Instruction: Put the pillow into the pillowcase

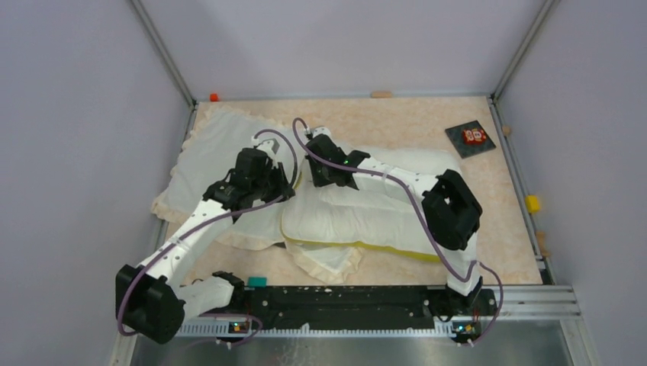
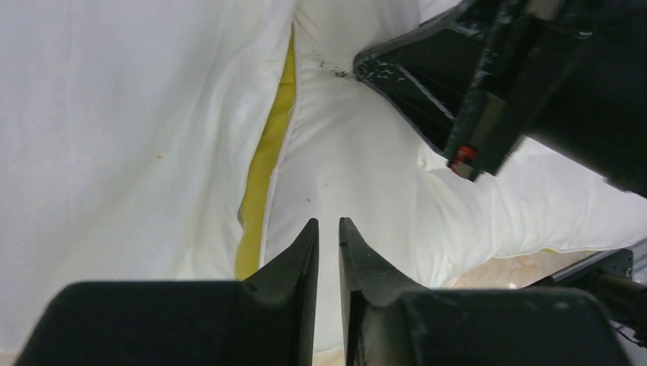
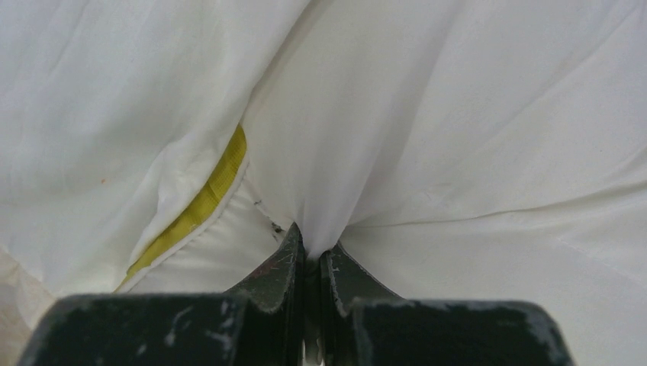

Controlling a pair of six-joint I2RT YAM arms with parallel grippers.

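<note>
Lying across the middle of the table (image 1: 427,122), the pillow (image 1: 381,217) is plump and exposed, with its yellow band (image 2: 267,164) running along the near side and around the left end. The pillowcase (image 1: 214,149) is spread flat to the left, reaching toward the far left corner, and its fabric touches the pillow's banded left end. The right gripper (image 3: 313,244) is pressed onto the pillow just beside the band. Its jaws are closed tightly on a pinched fold of white cloth, apparently the pillow's own surface, and creases radiate from the pinch. The left gripper (image 2: 328,223) hangs over the same end of the pillow, close to the right gripper. Its fingers are drawn almost together, leaving a narrow slit with nothing in it.
</note>
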